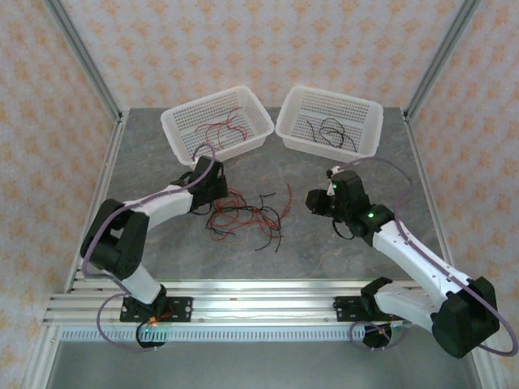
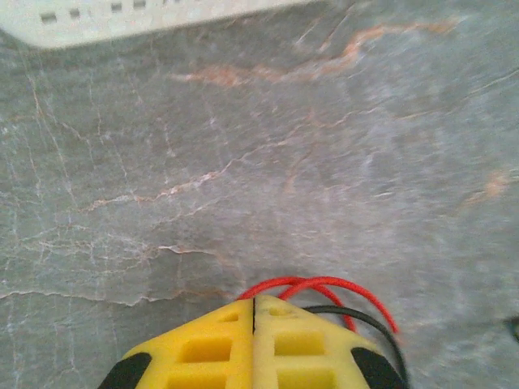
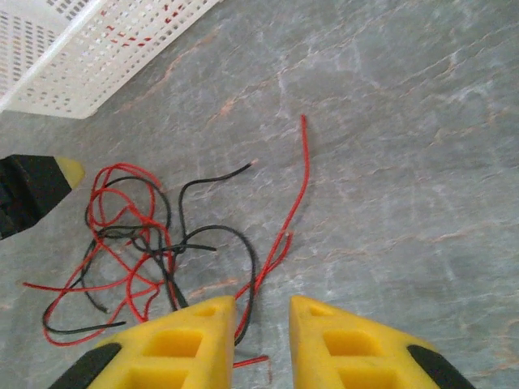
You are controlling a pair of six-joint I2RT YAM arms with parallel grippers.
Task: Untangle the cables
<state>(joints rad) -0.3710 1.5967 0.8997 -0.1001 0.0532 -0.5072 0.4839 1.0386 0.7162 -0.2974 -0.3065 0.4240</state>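
The left claw (image 2: 254, 312) is pressed together beside the cables (image 2: 340, 279) at lower centre; the right claw (image 3: 263, 316) is held apart above the surface (image 3: 405, 162), lower centre.

Left arm (image 1: 154, 209) jaws pressed together; right arm (image 1: 397, 239) jaws apart.

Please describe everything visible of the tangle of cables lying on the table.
The tangle is a loose knot of thin red and black wires, curly and flexible-looking, lying flat on the grey marbled table. One red strand trails out alone toward the right. The left gripper is shut just off its left edge.
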